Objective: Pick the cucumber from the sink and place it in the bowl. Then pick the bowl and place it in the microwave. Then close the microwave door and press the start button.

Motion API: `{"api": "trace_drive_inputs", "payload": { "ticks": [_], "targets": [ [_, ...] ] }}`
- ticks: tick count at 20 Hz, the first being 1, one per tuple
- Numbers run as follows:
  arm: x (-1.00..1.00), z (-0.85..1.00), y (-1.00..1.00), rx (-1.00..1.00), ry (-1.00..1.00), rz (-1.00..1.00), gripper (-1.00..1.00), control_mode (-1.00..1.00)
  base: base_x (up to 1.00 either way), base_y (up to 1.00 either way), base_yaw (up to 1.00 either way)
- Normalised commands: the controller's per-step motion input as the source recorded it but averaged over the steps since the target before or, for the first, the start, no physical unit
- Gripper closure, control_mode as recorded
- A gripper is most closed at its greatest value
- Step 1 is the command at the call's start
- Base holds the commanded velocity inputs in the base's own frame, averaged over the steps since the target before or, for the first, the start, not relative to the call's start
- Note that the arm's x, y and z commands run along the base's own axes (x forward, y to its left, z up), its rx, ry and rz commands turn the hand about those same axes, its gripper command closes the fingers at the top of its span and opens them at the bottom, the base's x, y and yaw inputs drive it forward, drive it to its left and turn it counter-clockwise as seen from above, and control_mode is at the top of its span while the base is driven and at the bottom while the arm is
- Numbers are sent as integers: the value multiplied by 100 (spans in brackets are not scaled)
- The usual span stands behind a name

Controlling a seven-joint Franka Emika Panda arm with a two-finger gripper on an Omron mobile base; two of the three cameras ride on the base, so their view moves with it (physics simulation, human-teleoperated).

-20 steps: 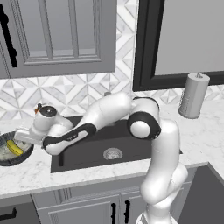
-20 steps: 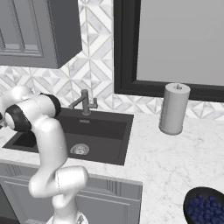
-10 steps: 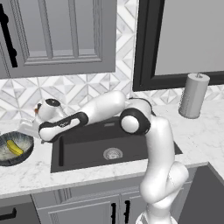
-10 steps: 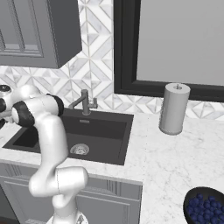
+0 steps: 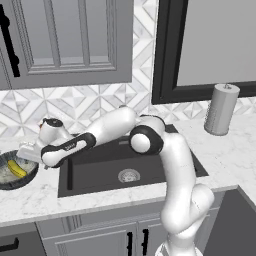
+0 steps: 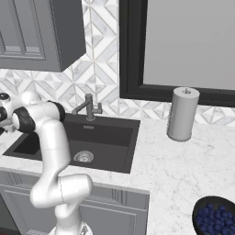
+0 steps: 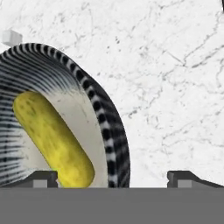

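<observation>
The bowl (image 5: 7, 181) stands on the marble counter left of the sink (image 5: 100, 172), and the yellow cucumber (image 5: 16, 168) lies inside it. In the hand view the cucumber (image 7: 52, 140) rests on the bowl's pale inside, next to its streaked rim (image 7: 114, 144). My gripper (image 5: 29, 153) hovers at the bowl's right edge, open. In the hand view the gripper (image 7: 113, 178) straddles the rim, one fingertip (image 7: 41, 177) over the bowl's inside and the other over bare counter. The microwave and its door are out of view.
A paper towel roll (image 5: 221, 109) stands on the counter right of the sink. The faucet (image 6: 89, 108) rises behind the basin. A dark bowl of blueberries (image 6: 215, 218) sits near the counter's front right. Upper cabinets (image 5: 70, 40) hang above the arm.
The hand has barely moved and is still over the bowl's rim. The elbow has swung a bit left. The cucumber stays in the bowl and the jaws stay wide.
</observation>
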Motion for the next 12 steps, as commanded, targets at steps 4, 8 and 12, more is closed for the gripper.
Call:
{"api": "trace_drive_inputs", "payload": {
  "ticks": [4, 8, 12],
  "targets": [
    [-2, -30, 1, -1, -2, 0, 100, -100, 0, 0, 0],
    [-13, 0, -5, 1, -8, 0, 100, -100, 0, 0, 0],
    [-47, 12, -38, 6, -14, 0, 100, -100, 0, 0, 0]
  ]
}}
